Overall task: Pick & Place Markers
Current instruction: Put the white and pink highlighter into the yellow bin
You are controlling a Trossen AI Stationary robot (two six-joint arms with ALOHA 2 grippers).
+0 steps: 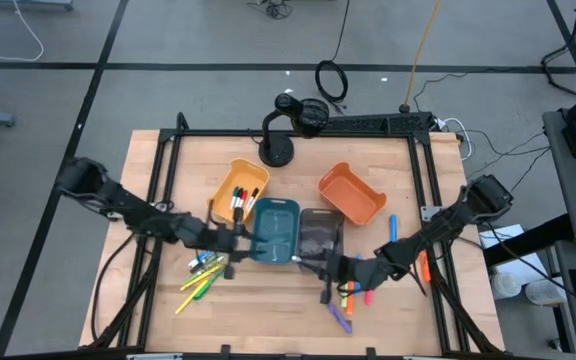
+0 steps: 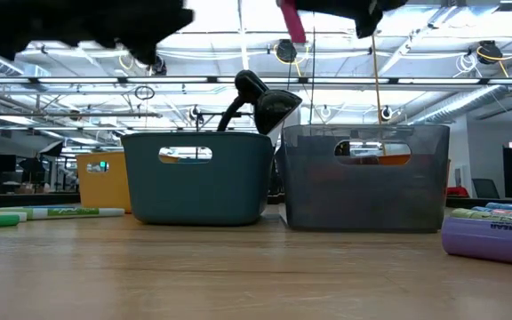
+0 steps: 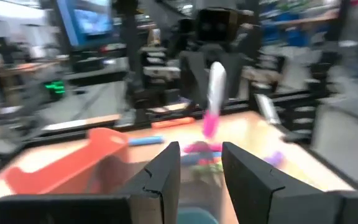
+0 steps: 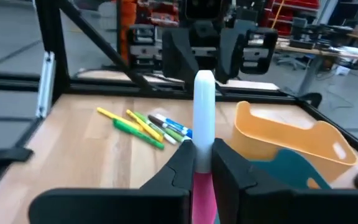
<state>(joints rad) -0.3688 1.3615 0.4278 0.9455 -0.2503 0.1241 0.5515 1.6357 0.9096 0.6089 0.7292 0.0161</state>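
While both arms are meeting at mid-frame in the high view, the right gripper (image 1: 320,266) is hanging above the front part of the grey bin (image 1: 320,232). Centre of the right wrist view, it is pinching a pink marker (image 4: 203,118) upright. Lower centre of the left wrist view, the left gripper (image 3: 201,163) is standing spread, empty. Carrying seems underway; next comes handing over to the left gripper.

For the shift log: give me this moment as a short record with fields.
right pincer: shut on pink marker, held upright above the table
left pincer: open, empty, facing the right arm
bins: yellow bin, teal bin, grey bin, orange bin
loose markers: yellow and green group on the table's left part
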